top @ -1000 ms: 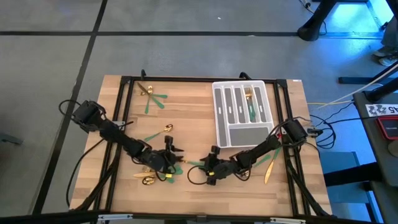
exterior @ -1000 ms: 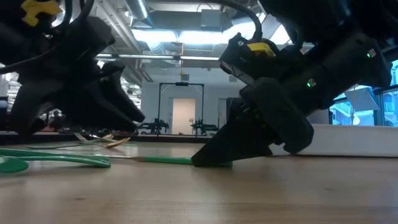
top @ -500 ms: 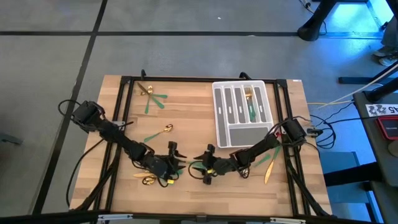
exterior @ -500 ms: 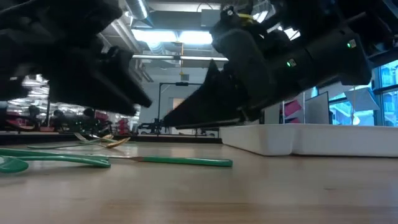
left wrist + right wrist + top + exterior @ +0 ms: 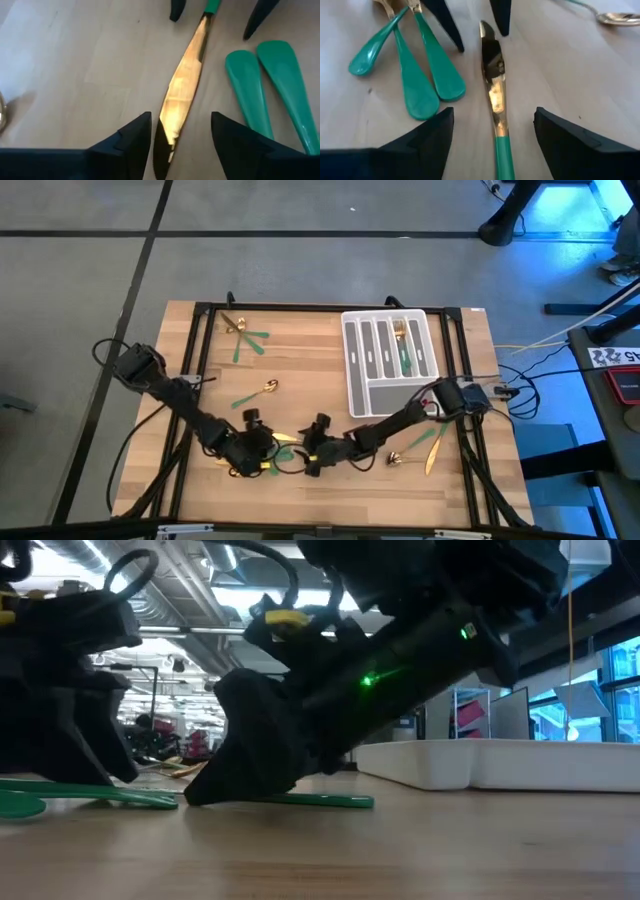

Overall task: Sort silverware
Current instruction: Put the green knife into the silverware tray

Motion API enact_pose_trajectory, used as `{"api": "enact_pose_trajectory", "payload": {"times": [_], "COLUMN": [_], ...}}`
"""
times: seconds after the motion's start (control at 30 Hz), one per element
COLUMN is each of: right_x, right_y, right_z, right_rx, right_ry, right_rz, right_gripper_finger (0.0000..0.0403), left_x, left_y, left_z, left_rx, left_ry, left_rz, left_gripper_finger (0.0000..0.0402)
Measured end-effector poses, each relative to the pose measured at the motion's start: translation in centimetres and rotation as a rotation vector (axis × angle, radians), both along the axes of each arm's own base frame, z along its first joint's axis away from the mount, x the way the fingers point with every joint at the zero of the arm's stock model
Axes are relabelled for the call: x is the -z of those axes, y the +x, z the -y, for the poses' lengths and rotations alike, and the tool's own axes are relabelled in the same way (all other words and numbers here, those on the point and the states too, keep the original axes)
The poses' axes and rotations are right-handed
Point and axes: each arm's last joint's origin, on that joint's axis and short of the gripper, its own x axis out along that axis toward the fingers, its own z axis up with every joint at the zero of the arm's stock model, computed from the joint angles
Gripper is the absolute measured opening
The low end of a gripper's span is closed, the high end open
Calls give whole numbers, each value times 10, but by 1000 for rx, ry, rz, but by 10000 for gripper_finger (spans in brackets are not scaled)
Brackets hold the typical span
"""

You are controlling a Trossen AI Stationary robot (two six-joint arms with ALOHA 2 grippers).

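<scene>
On the desk [image 5: 310, 490], the left claw [image 5: 180, 137] stands partly open, its two dark fingers [image 5: 131, 139] either side of the gold blade tip of a knife [image 5: 182, 87] without touching it. The knife lies flat near the desk's middle, a slim shiny gold blade running into a green handle. Just beside the blade lie two flat green handles [image 5: 270, 87]; their heads are cut off in the left wrist view. From the other end, the right claw [image 5: 495, 132] is spread wider, straddling the same knife where gold meets green. In the high view both claws crowd over this spot, so the knife there is mostly hidden. Further right, a white slotted tray [image 5: 352, 370] holds one green-handled piece [image 5: 404, 348], and another piece [image 5: 433, 448] lies by the desk's right edge.
</scene>
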Motion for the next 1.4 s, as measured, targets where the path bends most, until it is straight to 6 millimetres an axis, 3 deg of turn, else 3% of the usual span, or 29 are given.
{"api": "enact_pose_trajectory", "payload": {"times": [0.13,0.27,0.5,0.73,0.93,1.2,1.4], "right_x": [6,21,44,49,47,46,43], "right_y": [-5,-16,-31,-41,-39,-39,-39], "right_z": [6,10,15,16,15,15,15], "right_rx": [-7,6,81,33,3,-1,-4], "right_ry": [69,107,255,252,243,227,228], "right_rz": [-62,-104,2,26,95,121,128], "right_gripper_finger": [225,155,23,26,0,1,1], "left_x": [0,0,-2,-3,-3,9,12], "left_y": [-2,-2,-5,-11,-11,0,12], "left_z": [1,2,7,15,16,-12,-32], "left_rx": [3,-20,-43,19,211,179,205], "left_ry": [23,34,72,90,260,260,118], "left_rz": [15,42,113,119,48,37,-53], "left_gripper_finger": [185,181,169,159,170,214,198]}}
